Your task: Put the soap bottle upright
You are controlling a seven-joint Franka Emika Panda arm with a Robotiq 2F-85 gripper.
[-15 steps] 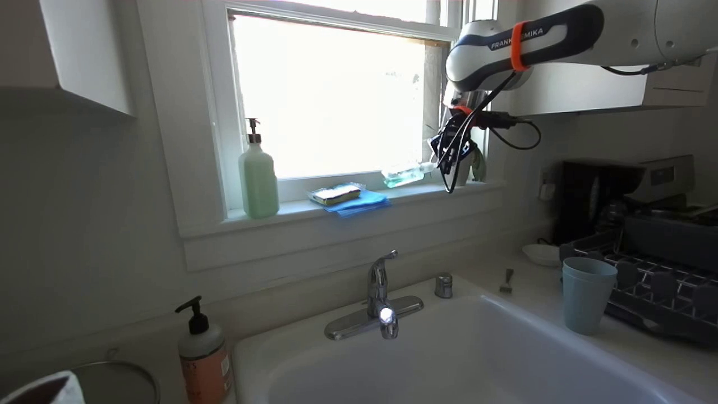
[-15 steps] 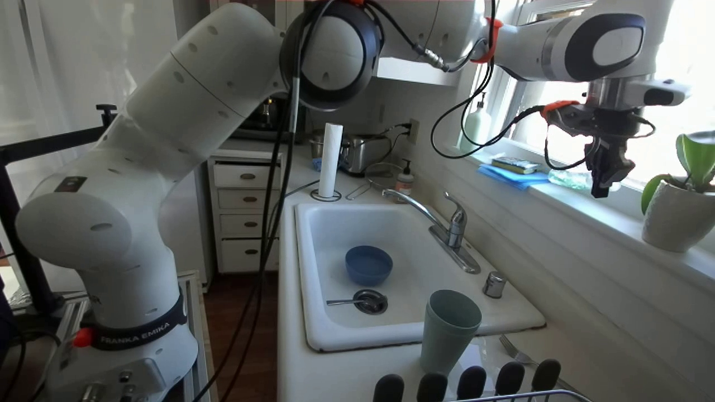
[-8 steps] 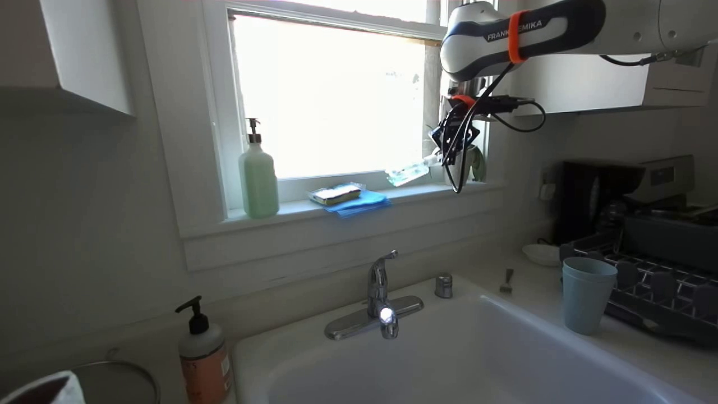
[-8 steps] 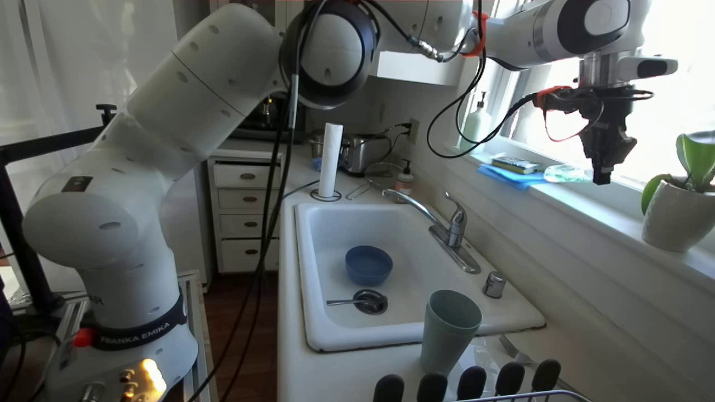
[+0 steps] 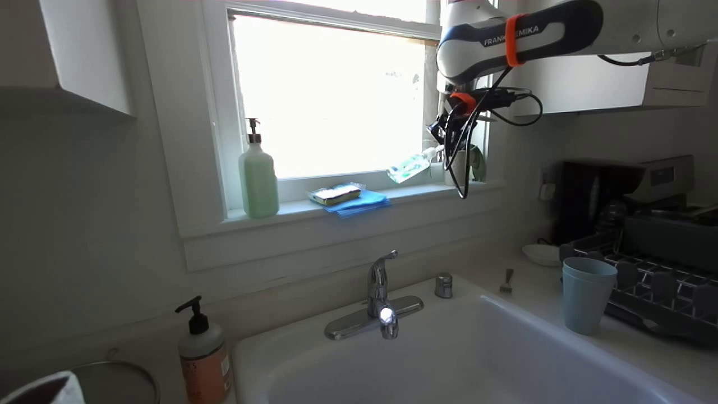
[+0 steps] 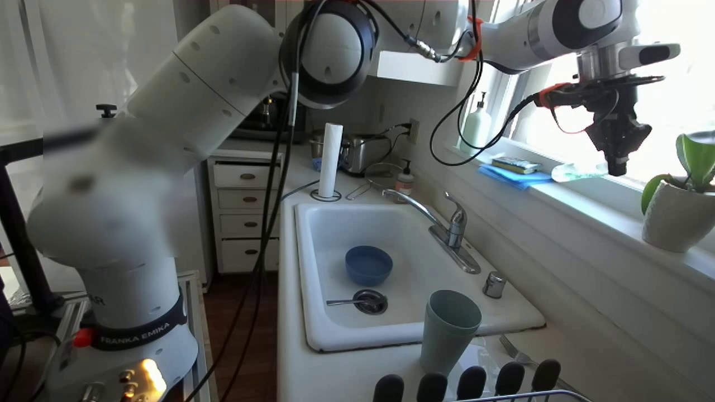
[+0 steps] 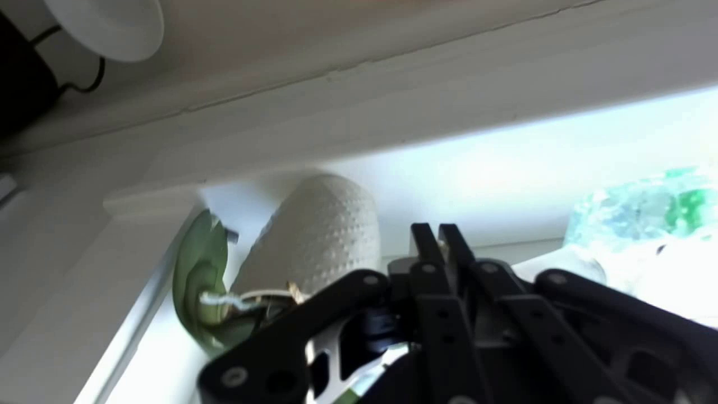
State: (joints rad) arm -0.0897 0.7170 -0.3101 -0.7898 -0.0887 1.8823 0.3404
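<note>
The soap bottle (image 5: 408,168) is small, clear and pale bluish-green. It is tilted in both exterior views, its base low and its neck end raised toward my gripper (image 5: 442,150). It also shows in an exterior view (image 6: 576,172) beside the dark fingers. In the wrist view the bottle (image 7: 645,213) lies at the right, with its whitish neck running behind the gripper (image 7: 436,227). The fingers are almost together, with a thin pale piece of the bottle's top between them. The bottle looks raised off the window sill (image 5: 418,192); whether its base edge touches is hard to tell.
A potted plant (image 6: 678,215) stands on the sill near the gripper. A sponge (image 5: 336,194) and blue cloths (image 5: 362,204) lie on the sill on the bottle's other side. A taller green pump bottle (image 5: 259,179) stands farther along. The faucet (image 5: 380,286) and sink are below.
My gripper has moved up, and the soap bottle has risen with it. The bottle has gone from nearly flat to more steeply tilted, its neck end higher.
</note>
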